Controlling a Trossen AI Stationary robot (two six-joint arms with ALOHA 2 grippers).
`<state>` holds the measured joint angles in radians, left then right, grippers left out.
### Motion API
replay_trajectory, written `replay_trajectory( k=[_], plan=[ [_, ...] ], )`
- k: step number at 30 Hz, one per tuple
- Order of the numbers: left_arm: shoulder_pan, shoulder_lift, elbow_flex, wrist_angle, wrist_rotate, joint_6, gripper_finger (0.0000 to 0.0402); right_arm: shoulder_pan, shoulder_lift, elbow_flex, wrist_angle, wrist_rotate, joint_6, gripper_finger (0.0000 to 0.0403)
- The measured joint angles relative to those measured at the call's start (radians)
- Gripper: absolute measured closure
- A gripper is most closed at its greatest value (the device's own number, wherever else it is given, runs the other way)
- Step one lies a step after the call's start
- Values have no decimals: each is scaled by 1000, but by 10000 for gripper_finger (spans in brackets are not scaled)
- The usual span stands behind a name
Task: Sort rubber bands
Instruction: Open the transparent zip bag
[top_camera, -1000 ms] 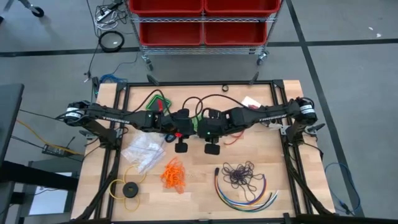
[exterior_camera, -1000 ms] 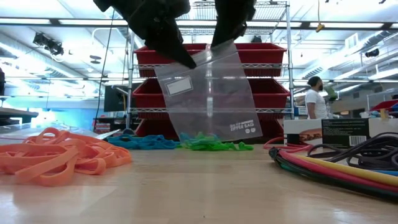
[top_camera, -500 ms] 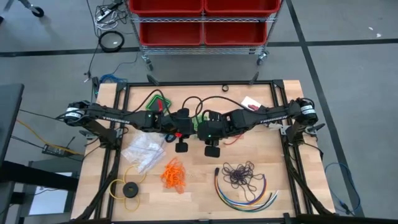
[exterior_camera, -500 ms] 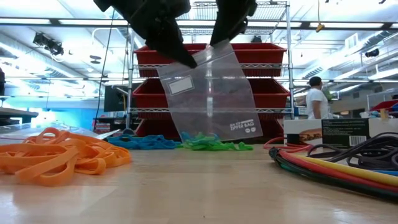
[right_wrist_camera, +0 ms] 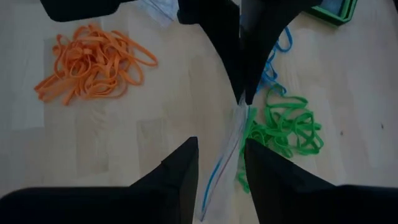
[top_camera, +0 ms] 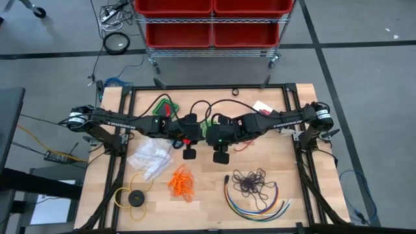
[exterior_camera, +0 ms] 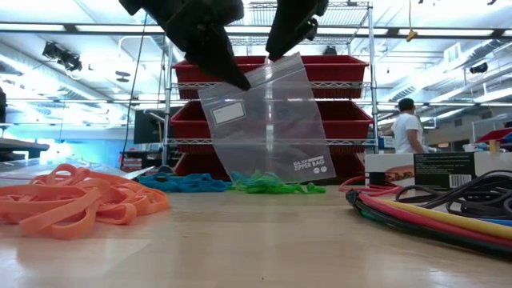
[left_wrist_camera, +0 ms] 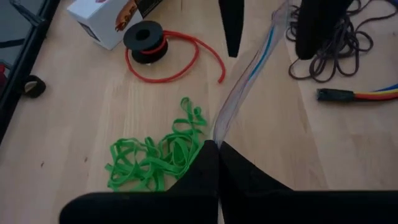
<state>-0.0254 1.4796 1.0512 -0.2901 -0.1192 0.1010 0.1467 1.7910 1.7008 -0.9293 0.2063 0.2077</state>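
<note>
The left gripper [left_wrist_camera: 214, 146] is pinched tight on the top edge of the clear zip bag [exterior_camera: 268, 120], which hangs straight down from it. The right gripper [right_wrist_camera: 219, 152] straddles that edge, jaws apart. The green rubber bands [right_wrist_camera: 283, 127] lie just below the bag.

A: Bright, even light from the ceiling fixtures [exterior_camera: 448, 60] at the upper right of the low view; they glare white, and the arms at the top centre go to black silhouettes.

B: Focus there?

A: The orange rubber bands [exterior_camera: 76, 204] at lower left are soft, and so is the pale wooden bench [exterior_camera: 256, 248] along the bottom edge. From above, shadows are short and faint. In both wrist views the dark fingers are sharp-edged.
</note>
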Motion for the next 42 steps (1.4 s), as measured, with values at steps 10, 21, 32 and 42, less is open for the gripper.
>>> replay_trajectory(
  k=[10,21,32,42],
  plan=[
    [-1,0,0,7,13,0,401,-17,4,0,-18,15,0,284],
    [-2,0,0,-3,14,0,402,-18,4,0,-47,21,0,284],
    [-2,0,0,2,17,0,402,-18,4,0,-62,34,0,284],
    [-3,0,0,34,17,0,402,-18,6,-3,-68,34,0,284]
  ],
)
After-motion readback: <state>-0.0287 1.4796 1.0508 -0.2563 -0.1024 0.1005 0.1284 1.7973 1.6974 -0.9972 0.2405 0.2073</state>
